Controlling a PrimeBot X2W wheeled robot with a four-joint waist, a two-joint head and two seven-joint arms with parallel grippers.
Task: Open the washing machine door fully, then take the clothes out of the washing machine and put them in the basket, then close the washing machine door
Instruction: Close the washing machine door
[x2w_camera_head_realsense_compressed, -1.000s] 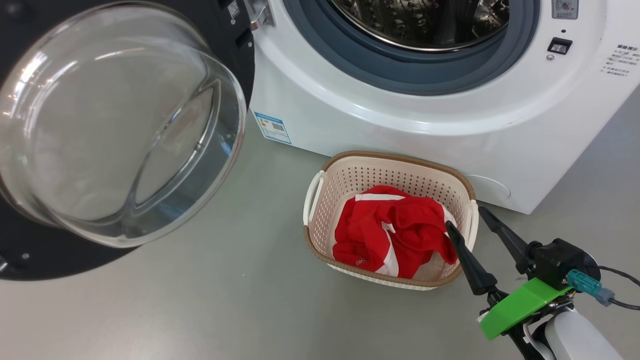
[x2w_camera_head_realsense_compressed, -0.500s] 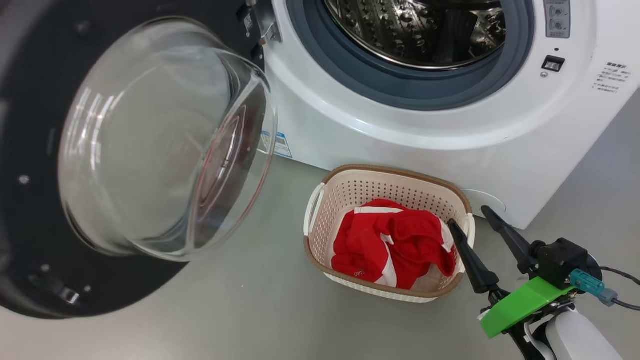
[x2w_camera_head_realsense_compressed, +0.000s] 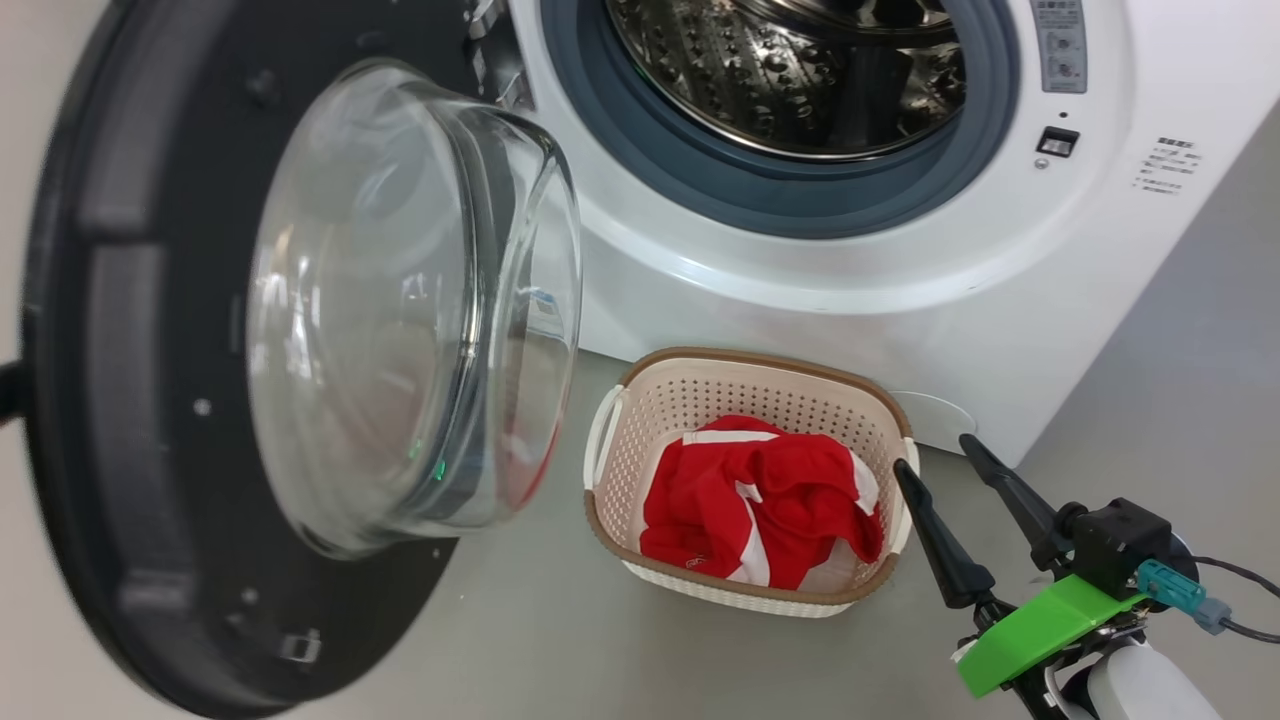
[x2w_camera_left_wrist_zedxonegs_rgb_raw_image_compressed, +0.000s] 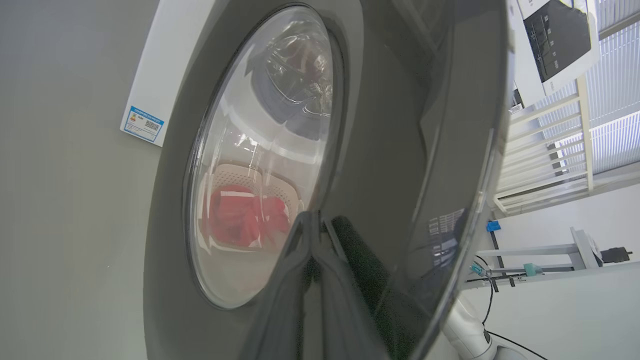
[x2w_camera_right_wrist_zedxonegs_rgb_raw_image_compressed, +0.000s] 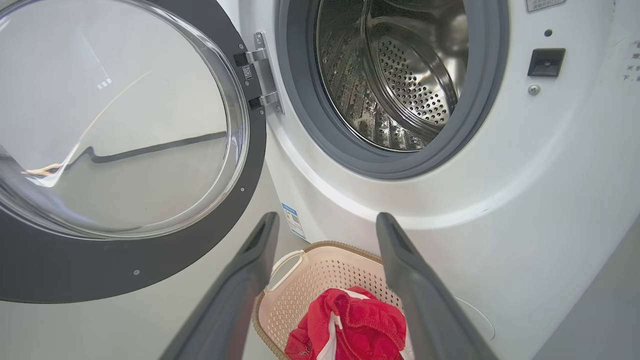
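Red clothes (x2w_camera_head_realsense_compressed: 770, 490) with white stripes, in a cream, hole-dotted basket (x2w_camera_head_realsense_compressed: 700, 400) rimmed in brown. White washing machine (x2w_camera_head_realsense_compressed: 850, 300), grey gasket (x2w_camera_head_realsense_compressed: 780, 195) — black-framed door (x2w_camera_head_realsense_compressed: 130, 400) of clear glass.
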